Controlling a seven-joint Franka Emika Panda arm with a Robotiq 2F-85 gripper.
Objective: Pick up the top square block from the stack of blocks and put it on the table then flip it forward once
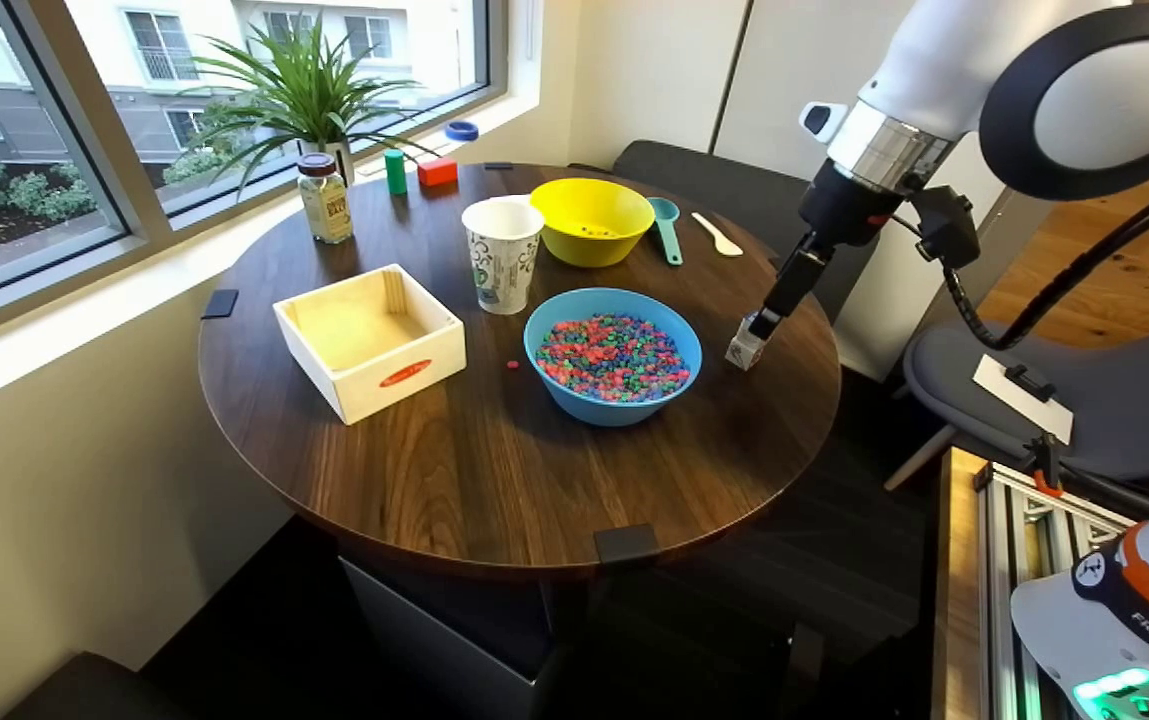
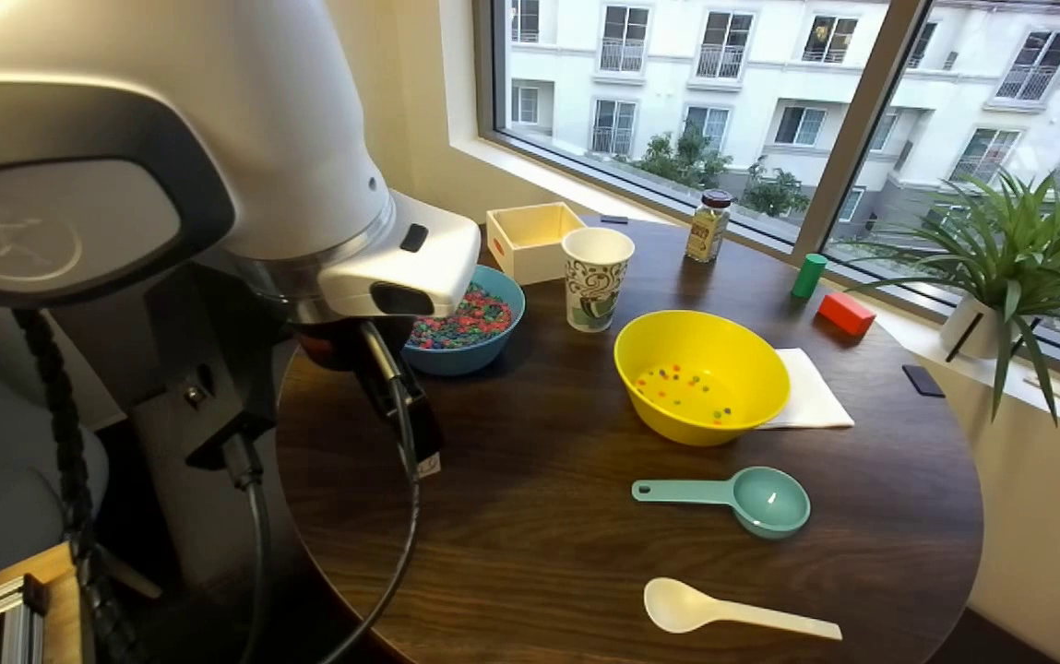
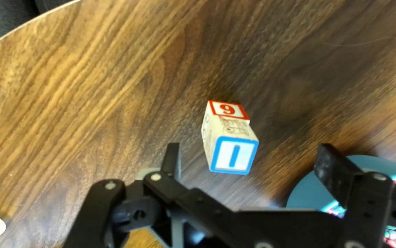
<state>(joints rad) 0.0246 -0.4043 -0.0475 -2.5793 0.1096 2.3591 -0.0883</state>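
I read the table as a dial from left to right, with 12 o'clock at the far edge in an exterior view. The jar stands at 11, and the open wooden box sits at 9. The green cylinder and red block are between 11 and 12. The paper cup stands upright toward 12; the yellow bowl is near it, between 12 and 1. The blue bowl, holding coloured beads, sits toward 4. The teal scoop lies at 1, the spoon between 1 and 2.

The stack of blocks is at 3, with the top square block on it, a blue-framed face showing in the wrist view. My gripper is over the stack, fingers spread wide and gripping nothing. Obstruction: in the same view, one of them passes in front of the blue bowl, at 4 o'clock from the stack. My fingertips are above the table top; the gripper covers part of the stack in both exterior views.
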